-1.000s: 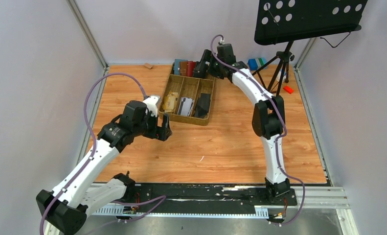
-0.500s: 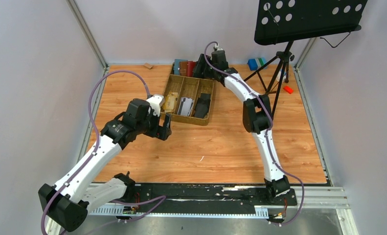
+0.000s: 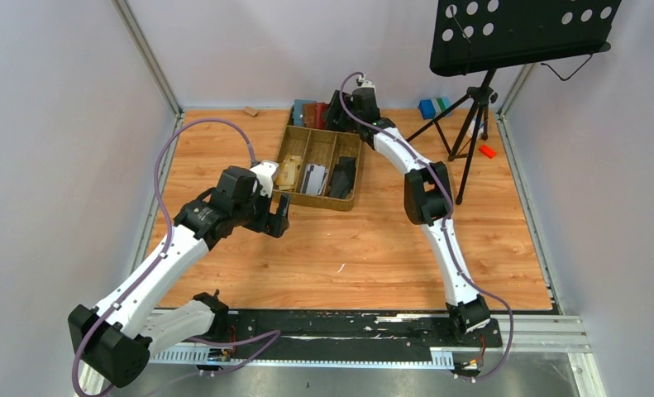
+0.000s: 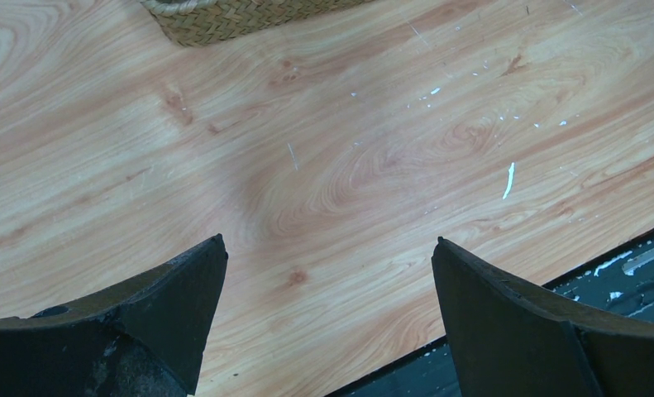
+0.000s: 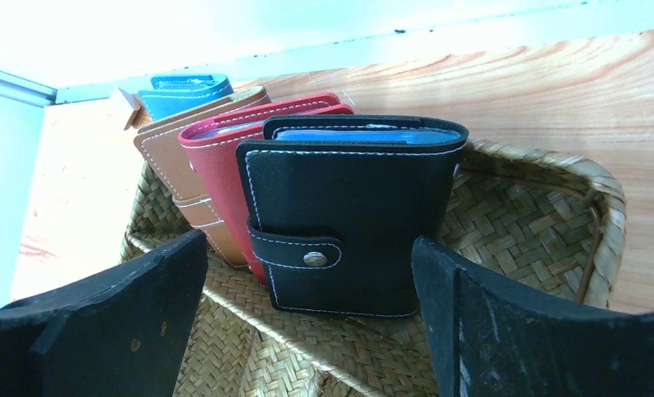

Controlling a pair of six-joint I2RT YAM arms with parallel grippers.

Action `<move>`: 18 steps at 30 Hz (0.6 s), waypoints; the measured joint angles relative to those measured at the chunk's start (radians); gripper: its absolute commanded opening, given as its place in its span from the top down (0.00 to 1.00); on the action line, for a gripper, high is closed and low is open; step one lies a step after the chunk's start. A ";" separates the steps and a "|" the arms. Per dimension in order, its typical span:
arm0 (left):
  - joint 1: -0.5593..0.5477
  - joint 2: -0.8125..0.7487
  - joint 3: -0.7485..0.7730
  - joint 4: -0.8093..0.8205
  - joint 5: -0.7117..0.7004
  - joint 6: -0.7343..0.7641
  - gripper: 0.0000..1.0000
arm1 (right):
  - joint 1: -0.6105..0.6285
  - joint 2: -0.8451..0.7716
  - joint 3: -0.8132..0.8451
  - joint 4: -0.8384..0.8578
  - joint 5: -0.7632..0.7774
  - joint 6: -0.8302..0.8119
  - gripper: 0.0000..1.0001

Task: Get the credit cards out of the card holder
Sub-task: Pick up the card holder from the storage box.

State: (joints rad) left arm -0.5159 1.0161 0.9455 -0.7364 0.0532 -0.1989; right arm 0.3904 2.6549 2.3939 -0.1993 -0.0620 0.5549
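Three wallets point(image 5: 216, 157) beside stitched, snap-tabbed card holder point(image 5: 352, 190) by woven basket point(image 5: 538, 215); our right gripper point(image 5: 308, 241), nearer now, and left gripper point(image 4: 329, 241) both agape, empty.

Your woven tray point(image 3: 310, 201) sits near the table's point(image 3: 373, 248) far edge; red point(image 5: 220, 157), brown point(image 5: 170, 157) and blue point(image 5: 183, 89) wallets stand at its far end.
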 measured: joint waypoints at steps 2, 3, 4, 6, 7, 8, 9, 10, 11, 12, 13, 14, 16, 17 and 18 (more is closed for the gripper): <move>0.000 0.000 0.000 0.000 -0.002 0.000 0.00 | 0.000 0.010 0.010 0.005 0.005 0.000 0.11; 0.000 0.000 0.000 0.000 -0.002 0.000 0.00 | 0.000 0.016 0.017 0.012 0.010 0.001 0.15; 0.000 0.000 0.000 0.000 -0.002 0.000 0.00 | 0.000 0.021 0.021 0.018 0.012 0.001 0.20; 0.000 0.000 0.000 0.001 -0.002 0.000 0.00 | -0.001 0.027 0.026 0.027 0.019 0.005 0.32; 0.000 0.000 0.000 0.002 -0.002 0.000 0.00 | -0.001 0.029 0.027 0.029 0.024 0.007 0.36; 0.000 0.000 0.000 0.003 -0.002 0.000 0.00 | -0.001 0.029 0.027 0.028 0.029 0.010 0.42; 0.000 0.000 0.000 0.005 -0.002 0.000 0.00 | -0.001 0.029 0.027 0.027 0.032 0.012 0.46; 0.000 0.000 0.000 0.008 -0.002 -0.001 0.00 | -0.002 0.029 0.027 0.029 0.033 0.013 0.50; 0.000 0.000 0.000 0.011 -0.002 -0.001 0.00 | -0.002 0.029 0.027 0.031 0.035 0.014 0.55; 0.000 0.000 0.000 0.014 -0.002 -0.001 0.00 | -0.003 0.029 0.027 0.033 0.035 0.015 0.60; 0.000 0.000 0.000 0.019 -0.001 -0.001 0.00 | -0.003 0.029 0.027 0.033 0.035 0.013 0.64; 0.000 -0.001 0.000 0.023 0.001 -0.002 0.00 | -0.005 0.029 0.027 0.033 0.035 0.015 0.69; 0.000 -0.003 -0.001 0.026 0.003 -0.003 0.00 | -0.007 0.027 0.027 0.032 0.033 0.013 0.78; 0.000 -0.006 -0.004 0.030 0.006 -0.005 0.00 | -0.008 0.024 0.026 0.032 0.033 0.015 0.83; 0.000 -0.010 -0.006 0.033 0.008 -0.005 0.00 | -0.008 0.023 0.026 0.032 0.031 0.013 0.86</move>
State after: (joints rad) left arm -0.5159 1.0061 0.9394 -0.7036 0.0612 -0.2043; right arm 0.3824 2.6778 2.4203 -0.1677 -0.0315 0.5678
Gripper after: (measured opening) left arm 0.999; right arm 0.264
